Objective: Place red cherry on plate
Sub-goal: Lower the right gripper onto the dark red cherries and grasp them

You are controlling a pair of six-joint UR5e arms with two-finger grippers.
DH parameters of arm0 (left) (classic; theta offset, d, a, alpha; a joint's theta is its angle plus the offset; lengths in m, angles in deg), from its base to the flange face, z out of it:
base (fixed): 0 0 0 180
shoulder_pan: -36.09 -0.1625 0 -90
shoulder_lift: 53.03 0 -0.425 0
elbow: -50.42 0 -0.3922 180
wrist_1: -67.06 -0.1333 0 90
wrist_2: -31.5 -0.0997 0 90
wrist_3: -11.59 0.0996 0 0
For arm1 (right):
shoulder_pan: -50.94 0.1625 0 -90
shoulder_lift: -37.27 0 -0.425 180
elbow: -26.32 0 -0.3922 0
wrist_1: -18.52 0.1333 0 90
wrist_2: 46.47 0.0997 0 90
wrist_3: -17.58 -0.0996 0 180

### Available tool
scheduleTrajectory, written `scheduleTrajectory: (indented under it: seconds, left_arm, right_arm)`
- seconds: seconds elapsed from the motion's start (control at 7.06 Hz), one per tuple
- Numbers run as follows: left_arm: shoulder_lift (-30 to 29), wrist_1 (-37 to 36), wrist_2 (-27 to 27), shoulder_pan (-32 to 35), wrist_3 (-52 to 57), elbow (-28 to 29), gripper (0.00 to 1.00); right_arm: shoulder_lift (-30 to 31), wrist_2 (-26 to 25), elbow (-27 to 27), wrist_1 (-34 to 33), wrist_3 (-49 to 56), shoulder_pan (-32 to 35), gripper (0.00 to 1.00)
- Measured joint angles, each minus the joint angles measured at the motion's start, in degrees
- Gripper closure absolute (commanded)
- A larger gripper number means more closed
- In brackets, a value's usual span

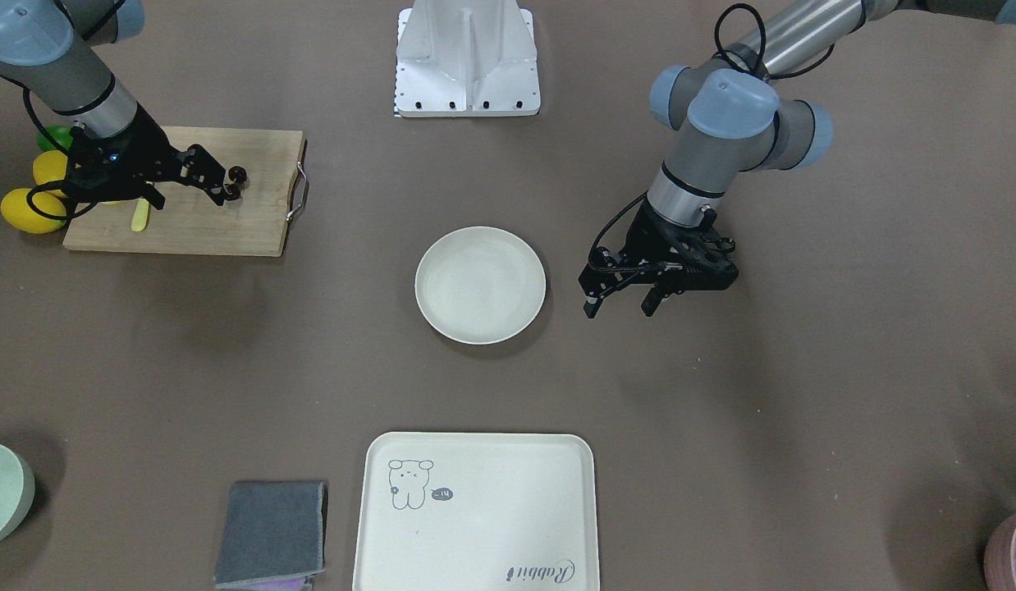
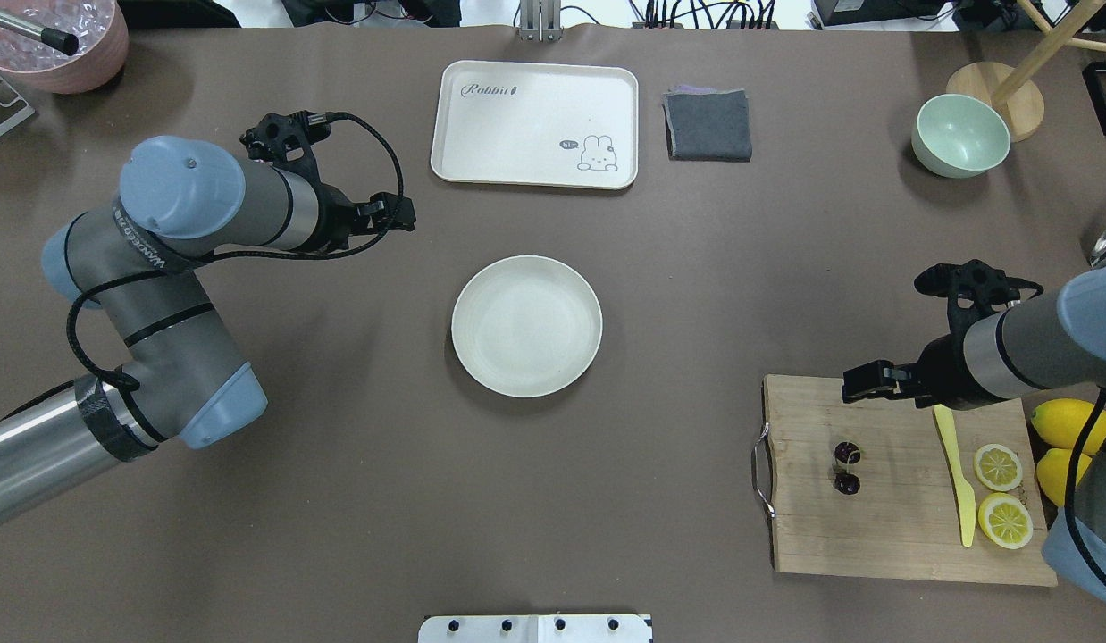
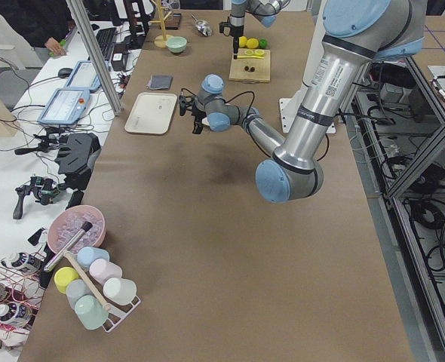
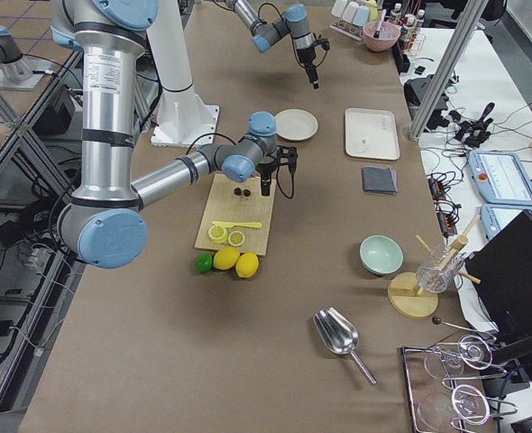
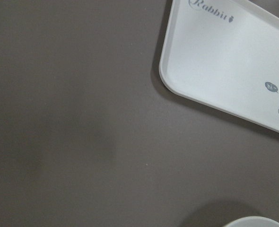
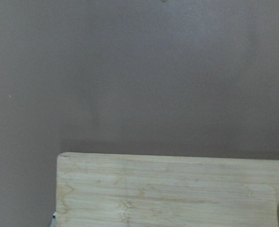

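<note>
The red cherry (image 2: 846, 454), a pair of tiny dark fruits, lies on the wooden cutting board (image 2: 901, 527) near its handle end. My right gripper (image 2: 861, 382) hangs open above the board's far edge, a little beyond the cherry and not touching it. The right wrist view shows only the board's edge, the yellow knife's end and bare table. The plate (image 2: 526, 325), round and cream-white, sits at the table's middle with nothing on it. My left gripper (image 1: 620, 308) is open and holds nothing, hovering over bare table beside the plate.
On the board lie a yellow knife (image 2: 955, 482) and two lemon halves (image 2: 998, 466), with whole lemons (image 2: 1062, 420) beside it. Along the far edge are the rabbit-print tray (image 2: 535, 123), a grey cloth (image 2: 708, 125), a mint bowl (image 2: 959, 136) and a pink bowl (image 2: 57, 45).
</note>
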Motion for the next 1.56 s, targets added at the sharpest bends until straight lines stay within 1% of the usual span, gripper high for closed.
scheduleTrajectory:
  seconds: [0.14, 0.28, 0.42, 0.57, 1.13, 1.56]
  left_arm:
    - [0.1, 0.0, 0.0, 0.4, 0.5, 0.3, 0.02]
    - [0.1, 0.0, 0.1, 0.8, 1.0, 0.5, 0.02]
    - [0.1, 0.0, 0.1, 1.0, 1.6, 0.6, 0.02]
    - [0.1, 0.0, 0.1, 1.1, 2.0, 0.6, 0.02]
    - [0.2, 0.0, 0.2, 1.2, 2.2, 0.6, 0.02]
    - [0.2, 0.0, 0.2, 1.2, 2.1, 0.7, 0.02]
  right_arm:
    - [1.0, -1.9, 0.0, 1.5, -2.9, -2.8, 0.01]
    - [1.2, -3.9, 0.1, 2.1, -4.6, -5.7, 0.07]
    - [1.3, -5.3, 0.1, 2.4, -5.3, -7.6, 0.55]
    - [1.4, -6.2, 0.2, 2.4, -5.9, -8.8, 1.00]
    - [1.7, -8.1, 1.6, 2.5, -6.7, -10.0, 1.00]
    - [1.4, -8.3, 3.1, 2.4, -6.8, -9.9, 1.00]
